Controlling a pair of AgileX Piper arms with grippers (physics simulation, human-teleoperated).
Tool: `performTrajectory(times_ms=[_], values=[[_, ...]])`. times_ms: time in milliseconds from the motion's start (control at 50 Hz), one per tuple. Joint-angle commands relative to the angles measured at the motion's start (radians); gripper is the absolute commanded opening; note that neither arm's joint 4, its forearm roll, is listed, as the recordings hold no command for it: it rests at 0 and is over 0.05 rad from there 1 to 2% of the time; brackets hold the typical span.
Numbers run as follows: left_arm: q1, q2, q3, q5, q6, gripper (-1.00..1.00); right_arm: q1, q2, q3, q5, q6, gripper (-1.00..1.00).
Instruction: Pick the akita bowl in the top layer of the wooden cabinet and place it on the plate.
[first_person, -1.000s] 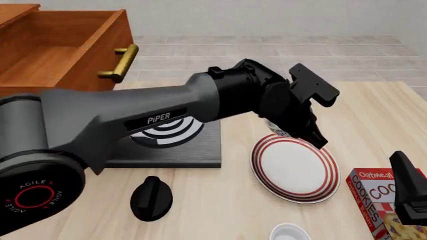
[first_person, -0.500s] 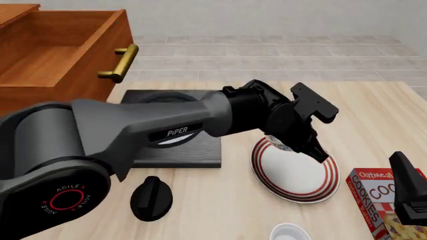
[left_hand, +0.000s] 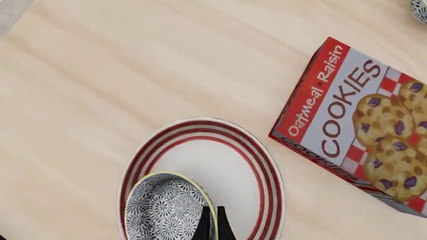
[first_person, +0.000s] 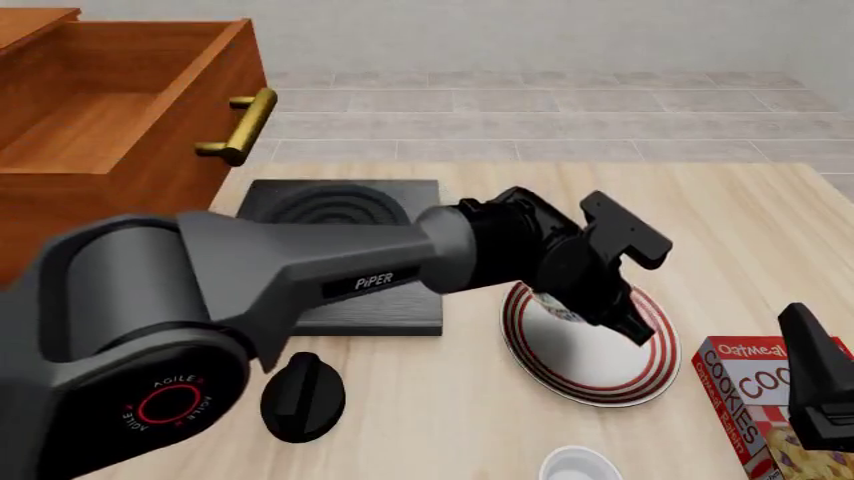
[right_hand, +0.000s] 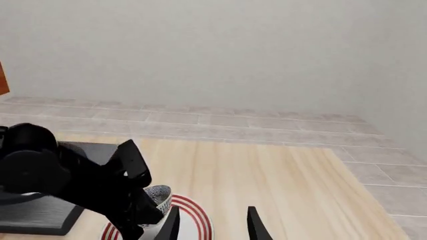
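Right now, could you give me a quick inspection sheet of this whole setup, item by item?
Surface: pale wooden table.
Job's things: akita bowl over the far left side of the red-ringed plate; contact not clear. Wooden cabinet with its top layer pulled open.
Clutter: oatmeal raisin cookies box, black stove, black knob-like object, white bowl.
Grippers: left gripper shut on the bowl's rim; right gripper open, apart from everything.
Cables: nothing seen.
Surroundings: tiled floor and plain wall.
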Motion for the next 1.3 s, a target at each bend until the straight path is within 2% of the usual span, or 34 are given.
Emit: performTrajectory(times_ms=[20, 80, 1060, 1080, 1300], values=[[-0.005, 0.01, 0.003, -0.014, -0.009, -1.0, 0.0, 0.0, -0.001, 0.001, 0.001, 1.0], [-0.009, 0.014, 0.004, -0.015, -0.027, -1.0, -0.001, 0.0, 0.0, 0.0, 0.0, 1.0], [-0.033, 0.038, 0.035, -0.047, -0.048, -1.0, -0.002, 0.0, 0.0, 0.0, -0.001, 1.0], [-0.034, 0.037, 0.035, -0.047, -0.049, 1.0, -0.002, 0.0, 0.0, 0.001, -0.001, 1.0], [-0.038, 0.035, 0.027, -0.04, -0.044, 1.0, -0.002, 0.0, 0.0, 0.001, 0.0, 1.0]])
